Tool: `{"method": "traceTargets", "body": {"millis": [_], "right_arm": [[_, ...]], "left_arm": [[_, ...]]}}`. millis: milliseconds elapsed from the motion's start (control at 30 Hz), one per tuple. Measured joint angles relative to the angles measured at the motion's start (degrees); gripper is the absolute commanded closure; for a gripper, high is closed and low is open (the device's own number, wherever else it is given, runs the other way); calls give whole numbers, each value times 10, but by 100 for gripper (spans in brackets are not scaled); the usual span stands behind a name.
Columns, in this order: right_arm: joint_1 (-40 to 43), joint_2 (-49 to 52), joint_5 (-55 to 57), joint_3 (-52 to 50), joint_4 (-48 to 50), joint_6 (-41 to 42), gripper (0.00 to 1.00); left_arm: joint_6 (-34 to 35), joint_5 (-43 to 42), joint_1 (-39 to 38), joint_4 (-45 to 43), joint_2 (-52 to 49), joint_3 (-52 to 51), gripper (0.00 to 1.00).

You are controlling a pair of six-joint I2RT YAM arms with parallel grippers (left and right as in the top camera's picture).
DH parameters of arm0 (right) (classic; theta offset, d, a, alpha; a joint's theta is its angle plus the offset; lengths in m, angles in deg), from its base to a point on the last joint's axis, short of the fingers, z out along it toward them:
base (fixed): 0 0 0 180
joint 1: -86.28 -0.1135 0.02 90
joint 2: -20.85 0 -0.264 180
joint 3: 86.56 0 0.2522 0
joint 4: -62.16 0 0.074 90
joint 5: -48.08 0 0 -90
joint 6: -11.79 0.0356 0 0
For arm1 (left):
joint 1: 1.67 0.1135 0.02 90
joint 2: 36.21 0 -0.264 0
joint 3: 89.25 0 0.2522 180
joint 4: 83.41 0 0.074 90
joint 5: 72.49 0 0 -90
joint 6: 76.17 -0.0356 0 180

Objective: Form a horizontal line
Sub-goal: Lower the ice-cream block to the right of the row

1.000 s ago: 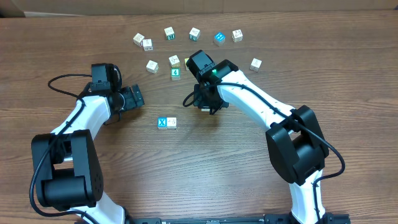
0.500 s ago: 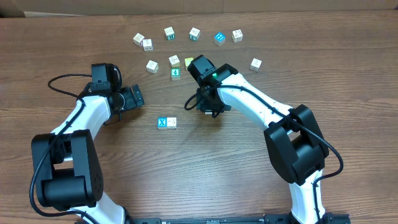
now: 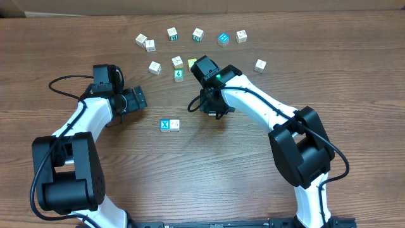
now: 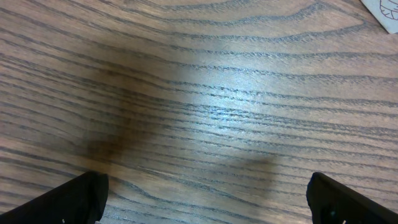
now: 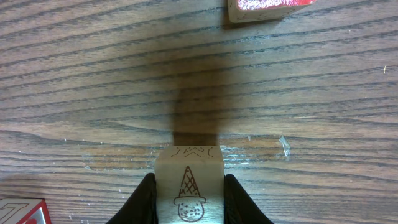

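Cream cube (image 5: 189, 186), clamped in the right claw (image 3: 211, 111), is toward the surface's (image 3: 354, 76) right edge from the blue X cube's (image 3: 165, 125) pale neighbour (image 3: 175, 124).

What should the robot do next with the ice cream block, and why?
Probably carry the ice cream block, pinched in the right jaws, over to the pale block beside the blue X block and set it at the open end. Those two touch in a row, and this one is apart from them.

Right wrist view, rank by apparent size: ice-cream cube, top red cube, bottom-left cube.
1. ice-cream cube, though nearest the camera.
2. top red cube and bottom-left cube: both cropped, unsure.
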Motion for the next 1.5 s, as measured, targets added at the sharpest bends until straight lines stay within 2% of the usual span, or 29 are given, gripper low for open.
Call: {"method": "traceTargets", "body": {"millis": [100,167,267,1500], "right_arm": [[0,0,0,0,0,0,86],[0,0,0,0,0,0,80],[0,0,0,0,0,0,79],[-23,0,-31,0,-19,0,78]], "left_arm": [[0,0,0,0,0,0,1],[0,0,0,0,0,0,0],[0,0,0,0,0,0,1],[0,0,0,0,0,0,1]]}}
